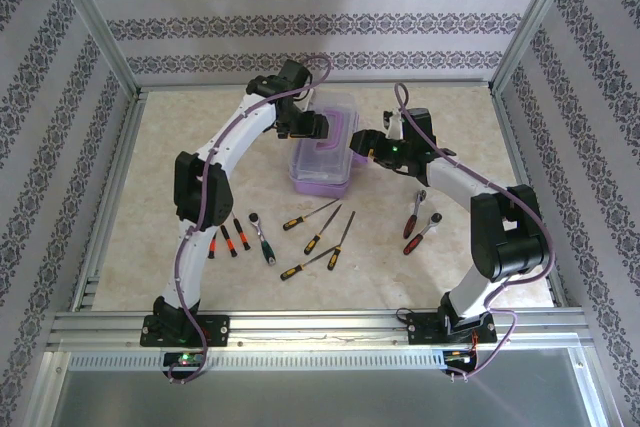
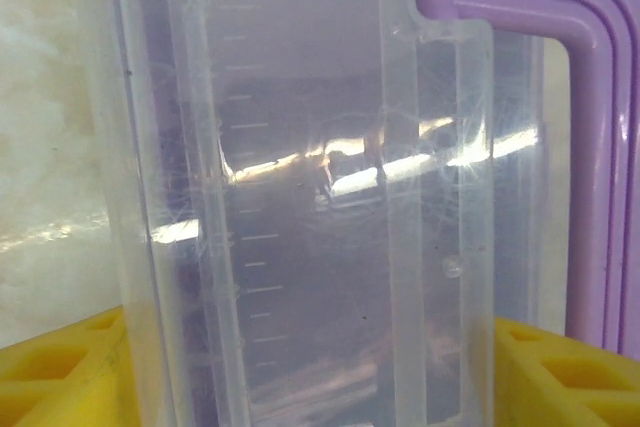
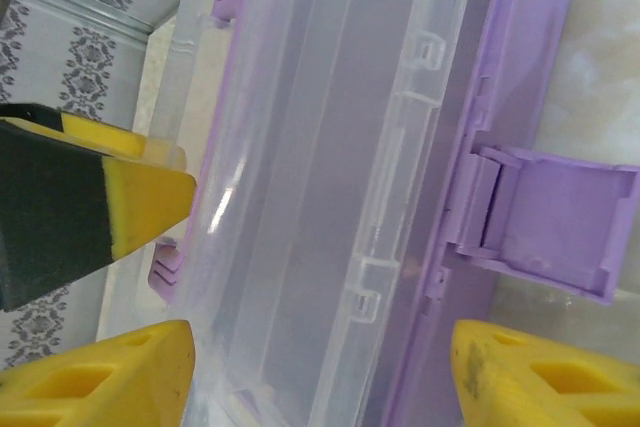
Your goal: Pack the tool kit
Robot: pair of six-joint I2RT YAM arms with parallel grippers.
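Tool box long axis runs near-far btwn arms; L pincer gripping box & R pincer spread open.

One clear-lidded purple plastic case is sitting among ten tools: four black-and-orange screwdrivers, three short red-and-black drivers, one black-handled ratchet, two red-handled ratchets.

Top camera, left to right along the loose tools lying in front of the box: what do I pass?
Three small red-and-black tools → ratchet → four orange-and-black screwdrivers → two red-handled tools.
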